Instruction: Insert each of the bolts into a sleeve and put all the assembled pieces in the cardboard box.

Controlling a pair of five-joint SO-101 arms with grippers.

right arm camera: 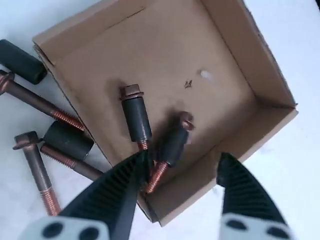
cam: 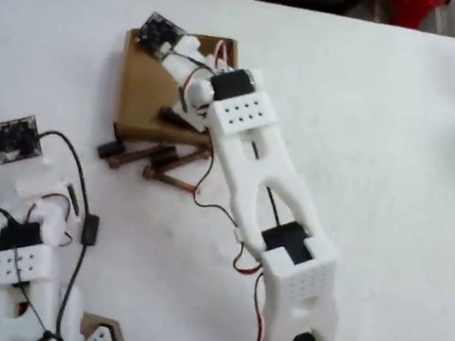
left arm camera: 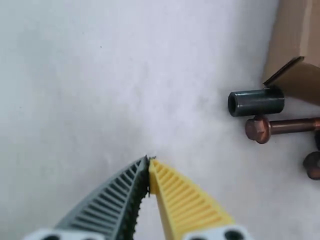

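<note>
The cardboard box (right arm camera: 260, 75) holds two assembled pieces: a bolt in a black sleeve (right arm camera: 136, 119) lying flat, and a second one (right arm camera: 172, 146) tilted beside it. My right gripper (right arm camera: 182, 167) hovers open over the box's near wall, just above the second piece and holding nothing. Outside the box lie a black sleeve (right arm camera: 20, 62), a copper bolt (right arm camera: 37, 102), another sleeve (right arm camera: 67, 140) and further bolts (right arm camera: 35, 165). My left gripper (left arm camera: 149, 161) is shut and empty over bare table, apart from a sleeve (left arm camera: 256, 101) and a bolt (left arm camera: 280, 127).
In the high view the box (cam: 142, 79) sits at the back left under the right arm (cam: 248, 148). Loose bolts (cam: 170, 180) and a sleeve (cam: 109, 150) lie along its front edge. The left arm (cam: 16, 249) stands at the front left with its cables.
</note>
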